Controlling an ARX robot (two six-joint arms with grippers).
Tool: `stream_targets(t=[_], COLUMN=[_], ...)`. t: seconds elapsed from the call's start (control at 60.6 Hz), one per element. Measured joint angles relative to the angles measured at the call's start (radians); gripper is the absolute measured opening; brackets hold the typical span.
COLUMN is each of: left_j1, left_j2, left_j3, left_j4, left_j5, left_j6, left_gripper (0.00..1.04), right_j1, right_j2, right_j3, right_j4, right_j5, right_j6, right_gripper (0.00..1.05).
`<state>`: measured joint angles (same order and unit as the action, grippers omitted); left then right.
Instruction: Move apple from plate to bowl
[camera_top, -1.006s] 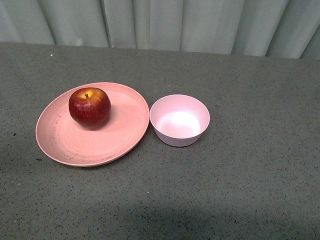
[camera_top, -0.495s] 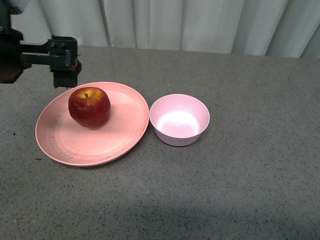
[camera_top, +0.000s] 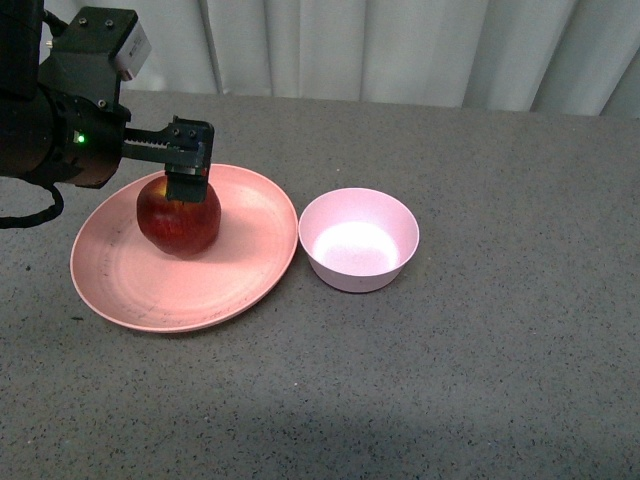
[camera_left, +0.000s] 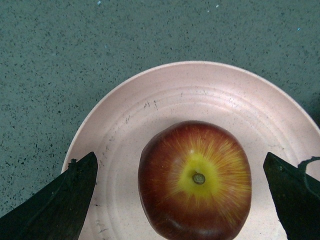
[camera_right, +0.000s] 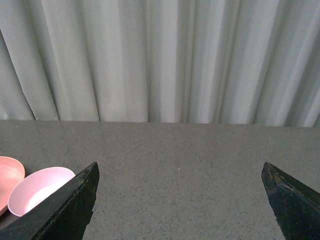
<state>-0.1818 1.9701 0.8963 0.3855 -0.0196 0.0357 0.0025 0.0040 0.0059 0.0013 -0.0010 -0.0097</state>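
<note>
The dark-red apple (camera_top: 180, 220) sits near the middle of the wide salmon-pink plate (camera_top: 240, 262). Just right of the plate stands the small pale-pink bowl (camera_top: 358, 240), with nothing in it. My left gripper (camera_top: 186, 190) hangs open directly over the apple. In the left wrist view the apple (camera_left: 195, 180) lies stem up between the two spread fingers, with plate (camera_left: 200, 87) showing on both sides. My right gripper (camera_right: 180, 165) is open over bare table. It is out of the front view.
Grey speckled table (camera_top: 480, 380) runs all around the dishes, with a pale curtain (camera_top: 400, 45) behind its far edge. The right wrist view catches the bowl (camera_right: 37, 192) and a sliver of plate (camera_right: 7, 177) at one side.
The left arm came in from the left and moved right and down; its open gripper went from behind the plate's far-left rim to over the apple. Apple, plate and bowl stayed put.
</note>
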Motion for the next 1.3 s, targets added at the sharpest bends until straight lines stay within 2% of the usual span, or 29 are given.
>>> stream_targets(t=[0.412, 0.577, 0.726, 0.923, 1.105, 1.303], left_j1=[0.001, 0.0, -0.014, -0.105, -0.238, -0.305], left_j2=[0.067, 0.07, 0.056, -0.03, -0.024, 0.016], left_j3=[0.007, 0.008, 0.006, 0.006, 0.072, 0.114], left_j4=[-0.016, -0.015, -0.01, 0.023, 0.02, 0.019], left_j5=[0.02, 0.028, 0.027, 0.035, 0.039, 0.031], left_j6=[0.001, 0.001, -0.003, -0.026, -0.051, -0.068], left_gripper=[0.98, 0.75, 0.68, 0.67, 0.67, 0.66], right_j1=[0.0, 0.0, 0.0, 0.0, 0.0, 0.0], right_j2=[0.0, 0.0, 0.0, 0.0, 0.0, 0.0], right_j3=[0.0, 0.0, 0.0, 0.0, 0.0, 0.0], right_j4=[0.0, 0.0, 0.0, 0.0, 0.0, 0.0], right_j5=[0.0, 0.0, 0.0, 0.0, 0.0, 0.0], right_j6=[0.0, 0.0, 0.0, 0.0, 0.0, 0.0], right_gripper=[0.95, 0.95, 0.95, 0.95, 0.95, 0.95])
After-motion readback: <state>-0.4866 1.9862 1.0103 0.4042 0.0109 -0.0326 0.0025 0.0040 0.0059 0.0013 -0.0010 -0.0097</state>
